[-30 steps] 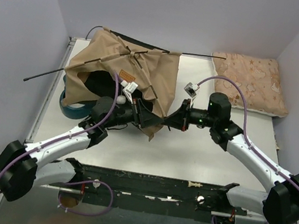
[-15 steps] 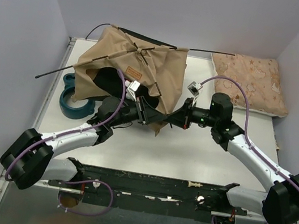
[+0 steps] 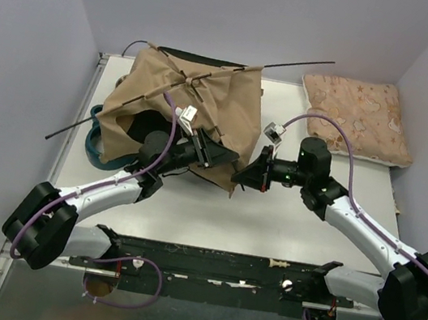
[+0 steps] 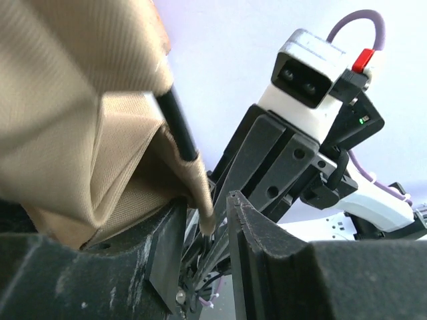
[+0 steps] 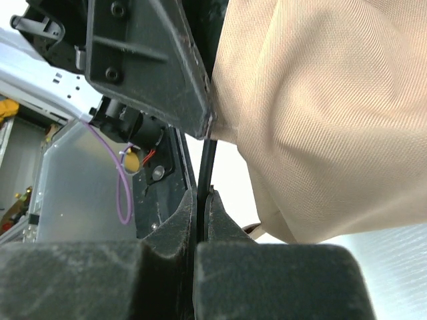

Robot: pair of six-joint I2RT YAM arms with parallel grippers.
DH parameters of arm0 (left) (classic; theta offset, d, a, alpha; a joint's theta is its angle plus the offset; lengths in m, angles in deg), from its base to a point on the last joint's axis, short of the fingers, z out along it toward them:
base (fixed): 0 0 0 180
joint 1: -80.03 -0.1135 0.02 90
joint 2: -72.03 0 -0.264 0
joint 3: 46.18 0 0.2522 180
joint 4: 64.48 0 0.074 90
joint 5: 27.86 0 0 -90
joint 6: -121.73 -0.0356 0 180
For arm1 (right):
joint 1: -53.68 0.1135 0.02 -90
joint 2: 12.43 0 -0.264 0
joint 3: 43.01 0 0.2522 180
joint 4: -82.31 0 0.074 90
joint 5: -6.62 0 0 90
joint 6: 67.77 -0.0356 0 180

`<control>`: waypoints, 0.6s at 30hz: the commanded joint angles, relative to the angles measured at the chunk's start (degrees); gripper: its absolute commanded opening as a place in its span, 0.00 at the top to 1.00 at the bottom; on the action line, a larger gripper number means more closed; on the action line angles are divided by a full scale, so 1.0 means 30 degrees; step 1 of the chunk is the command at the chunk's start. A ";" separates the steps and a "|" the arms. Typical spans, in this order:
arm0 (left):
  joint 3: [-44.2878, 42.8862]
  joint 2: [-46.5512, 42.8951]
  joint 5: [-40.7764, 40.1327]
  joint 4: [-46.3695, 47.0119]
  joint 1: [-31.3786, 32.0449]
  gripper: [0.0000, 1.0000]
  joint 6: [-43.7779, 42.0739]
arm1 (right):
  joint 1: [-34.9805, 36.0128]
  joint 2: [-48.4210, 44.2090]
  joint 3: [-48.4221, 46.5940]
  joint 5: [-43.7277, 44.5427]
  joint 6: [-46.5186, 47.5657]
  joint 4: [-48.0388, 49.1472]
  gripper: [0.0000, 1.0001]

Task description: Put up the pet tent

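The pet tent (image 3: pixel 181 109) is a crumpled tan fabric shape at the back left, with thin black poles (image 3: pixel 296 63) sticking out. My left gripper (image 3: pixel 227 156) is at the tent's near right corner. In the left wrist view its jaws (image 4: pixel 205 230) stand slightly apart around the fabric sleeve end (image 4: pixel 200 200), from which a black pole (image 4: pixel 179 123) emerges. My right gripper (image 3: pixel 237 179) faces it, shut on the black pole (image 5: pixel 207 167) just below the tan fabric (image 5: pixel 320 113). A pale pom-pom shows partly behind my left gripper.
A pink patterned cushion (image 3: pixel 358 117) lies at the back right. A teal ring (image 3: pixel 96 150) lies partly under the tent's left side. One pole end (image 3: pixel 67 129) juts over the table's left edge. Walls close in the back and both sides.
The left arm has reached forward. The tent has shifted slightly left and nearer, covering more of the teal ring. The back pole now points up to the right. The right gripper moved slightly nearer.
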 commanded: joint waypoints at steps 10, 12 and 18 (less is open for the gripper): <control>-0.0918 -0.0442 -0.1659 -0.1141 -0.3075 0.60 -0.1072 | 0.0271 -0.0770 0.0124 -0.0707 0.0944 0.0085 0.99; -0.0773 -0.0589 -0.0553 -0.1115 -0.2816 0.51 -0.0840 | 0.0271 -0.0536 -0.0051 -0.0472 0.0739 0.0288 0.99; -0.0129 -0.2930 0.0688 -0.4037 -0.0093 0.43 -0.1393 | 0.0271 0.0314 -0.1047 -0.0353 0.0534 0.0552 0.99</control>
